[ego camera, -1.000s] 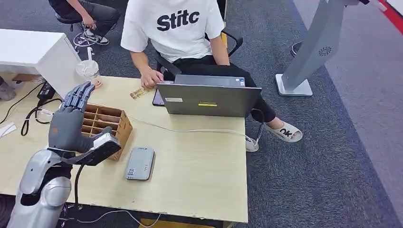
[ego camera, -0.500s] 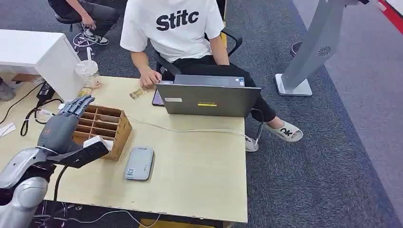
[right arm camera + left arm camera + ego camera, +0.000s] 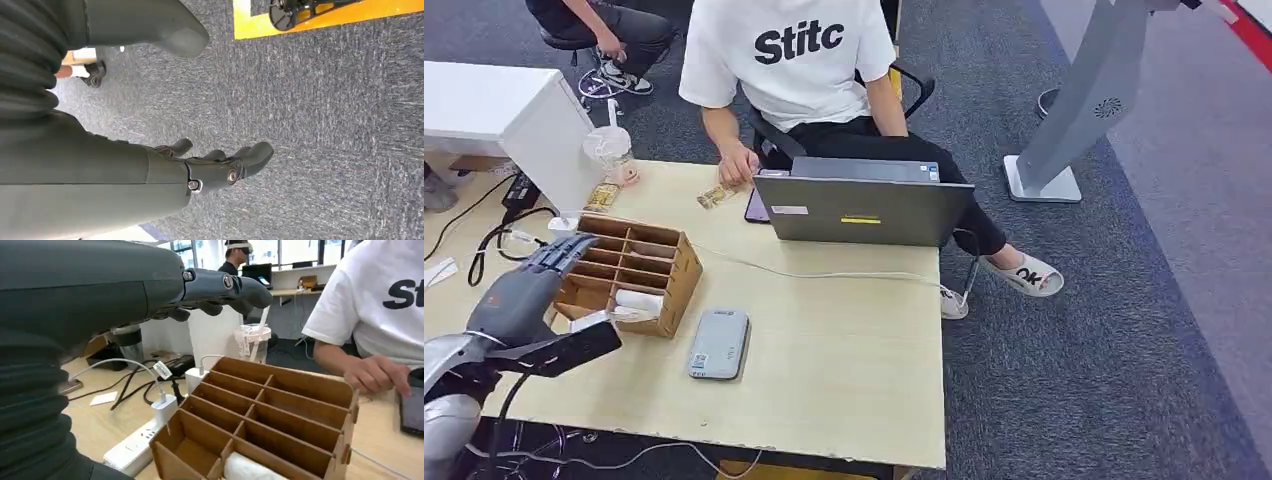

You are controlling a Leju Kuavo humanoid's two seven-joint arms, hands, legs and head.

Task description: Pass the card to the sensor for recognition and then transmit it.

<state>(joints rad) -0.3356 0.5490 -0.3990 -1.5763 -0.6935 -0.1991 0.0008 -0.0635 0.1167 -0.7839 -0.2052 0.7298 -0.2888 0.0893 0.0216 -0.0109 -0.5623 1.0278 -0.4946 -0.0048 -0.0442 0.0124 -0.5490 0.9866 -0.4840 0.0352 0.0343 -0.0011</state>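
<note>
A humanoid robot's left robot hand (image 3: 524, 285) hovers above the near left corner of a wooden worktop (image 3: 844, 350), fingers stretched out flat and apart with nothing in them, just beside a cardboard divider box (image 3: 629, 272). In the left wrist view the same fingers (image 3: 225, 287) extend over the box's open compartments (image 3: 260, 415). A white rolled item (image 3: 636, 303) lies in the compartment nearest the robot. Whether this is the card cannot be told from the pictures. A grey rectangular sensor device (image 3: 719, 343) lies flat on the worktop just right of the box, apart from the hand. Across the worktop, a person in a white T-shirt (image 3: 789, 60) sits behind an open grey laptop (image 3: 864, 205), one hand (image 3: 741, 165) resting near a dark phone (image 3: 756, 205). A white cable (image 3: 824, 272) runs from the box across the surface. A plastic cup with a straw (image 3: 609, 148) stands at the far left edge. The right robot hand (image 3: 220, 167) hangs over grey carpet (image 3: 325, 125), fingers loosely extended and holding nothing.
</note>
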